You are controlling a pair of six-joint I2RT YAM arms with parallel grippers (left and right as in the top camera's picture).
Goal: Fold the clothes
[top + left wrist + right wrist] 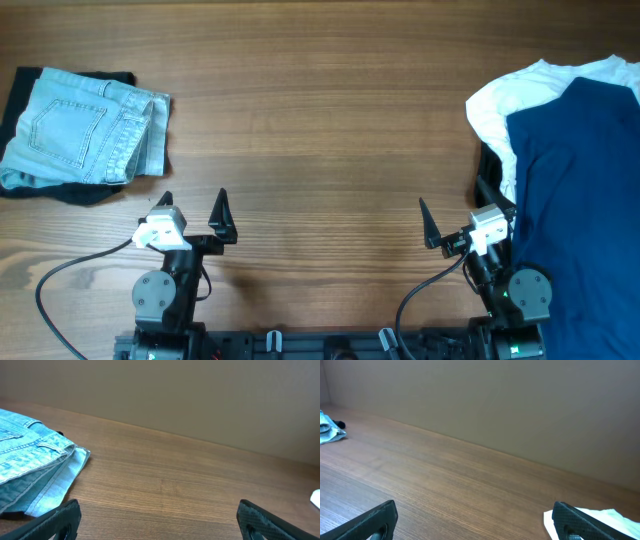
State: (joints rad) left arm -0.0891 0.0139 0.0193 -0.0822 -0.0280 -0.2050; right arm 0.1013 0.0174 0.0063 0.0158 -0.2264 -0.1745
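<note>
Both arms were parked at the near edge of the table (pixel 320 120), with the left pincer (pixel 193 200) and right pincer (pixel 455 210) spread wide and holding nothing. The light-blue denim shorts (pixel 85 125) looked done to me, folded on top of a black garment (pixel 70 192) in the far left corner. What was left was the heap on the right: a navy garment (pixel 580 200) lying over a white garment (pixel 500 100), right up against the right arm and running out of the overhead view. My worry was that a pinch at that edge would bite both layers and drag the whole heap out as one lump. The cloth could also have snagged on the arm it was crowding. And a careless left sweep could've mussed the shorts.
</note>
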